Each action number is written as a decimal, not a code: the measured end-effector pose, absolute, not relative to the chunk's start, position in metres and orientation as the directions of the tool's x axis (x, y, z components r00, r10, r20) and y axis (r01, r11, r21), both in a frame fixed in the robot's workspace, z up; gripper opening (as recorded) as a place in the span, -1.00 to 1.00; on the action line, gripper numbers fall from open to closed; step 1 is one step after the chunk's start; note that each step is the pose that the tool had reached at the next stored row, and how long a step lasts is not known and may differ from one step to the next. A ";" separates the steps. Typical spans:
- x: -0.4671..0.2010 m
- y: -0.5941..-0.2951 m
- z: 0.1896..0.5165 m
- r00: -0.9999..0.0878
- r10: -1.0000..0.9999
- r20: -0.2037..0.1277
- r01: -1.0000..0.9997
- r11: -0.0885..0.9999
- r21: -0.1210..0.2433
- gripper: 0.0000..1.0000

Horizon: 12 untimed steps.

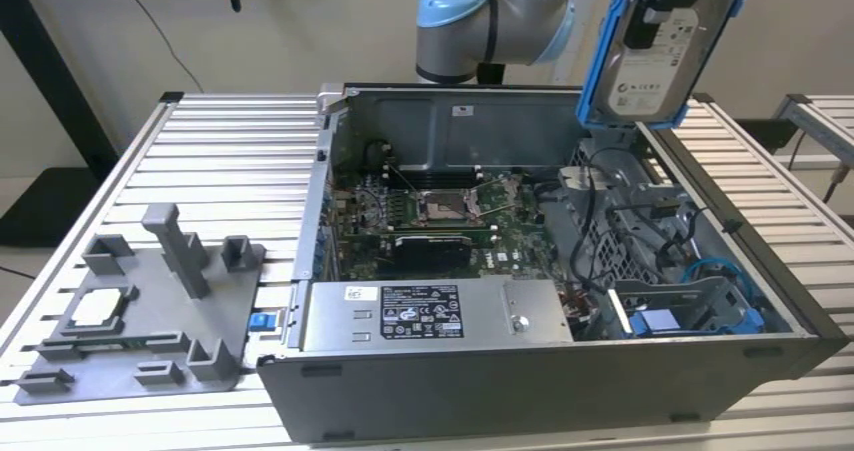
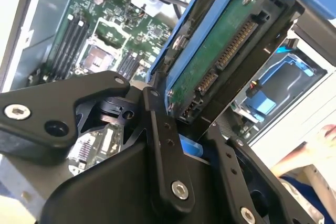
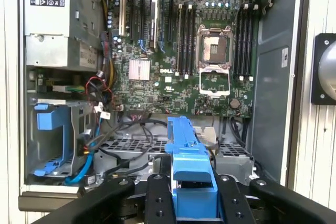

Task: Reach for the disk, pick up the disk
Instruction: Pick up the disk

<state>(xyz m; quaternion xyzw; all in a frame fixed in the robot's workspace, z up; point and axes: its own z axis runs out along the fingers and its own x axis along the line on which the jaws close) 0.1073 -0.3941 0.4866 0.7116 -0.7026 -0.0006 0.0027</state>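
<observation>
The disk (image 1: 657, 66), a silver drive with a white label in a bright blue bracket, hangs upright above the far right corner of the open computer case (image 1: 534, 371). My gripper (image 1: 678, 6) is shut on its upper end. In the second wrist view the disk's green circuit-board underside (image 2: 226, 51) sits between the black fingers (image 2: 164, 145), with my gripper (image 2: 195, 148) closed on the bracket. The first wrist view looks down over the blue bracket (image 3: 188, 156), clamped in my gripper (image 3: 191, 203), onto the case interior well below.
Inside the case lie the motherboard (image 1: 441, 211), a grey power supply box (image 1: 427, 316), loose cables and an empty blue drive bay (image 1: 694, 311). A grey fixture (image 1: 140, 311) stands on the slatted table at the exterior view's left. A person's hand (image 2: 325, 140) shows beside the case.
</observation>
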 end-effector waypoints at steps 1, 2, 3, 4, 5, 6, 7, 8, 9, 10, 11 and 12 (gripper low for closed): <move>0.107 -0.398 0.487 0.013 -1.000 0.003 -1.000 -0.013 0.005 -1.00; 0.107 -0.401 0.487 0.013 -1.000 0.003 -1.000 -0.013 0.005 -1.00; 0.107 -0.405 0.487 0.013 -1.000 0.003 -1.000 -0.013 0.005 -1.00; 0.107 -0.408 0.487 0.013 -1.000 0.003 -1.000 -0.013 0.005 -1.00; 0.107 -0.412 0.487 0.013 -1.000 0.003 -1.000 -0.013 0.005 -1.00; 0.107 -0.416 0.487 0.013 -1.000 0.003 -1.000 -0.013 0.005 -1.00; 0.107 -0.420 0.487 0.013 -1.000 0.003 -1.000 -0.013 0.005 -1.00; 0.107 -0.423 0.487 0.013 -1.000 0.003 -1.000 -0.013 0.005 -1.00; 0.107 -0.434 0.487 0.013 -1.000 0.003 -1.000 -0.013 0.005 -1.00; 0.107 -0.439 0.487 0.013 -1.000 0.003 -1.000 -0.013 0.005 -1.00; 0.107 -0.443 0.487 0.013 -1.000 0.003 -1.000 -0.013 0.005 -1.00; 0.107 -0.447 0.487 0.013 -1.000 0.003 -1.000 -0.013 0.005 -1.00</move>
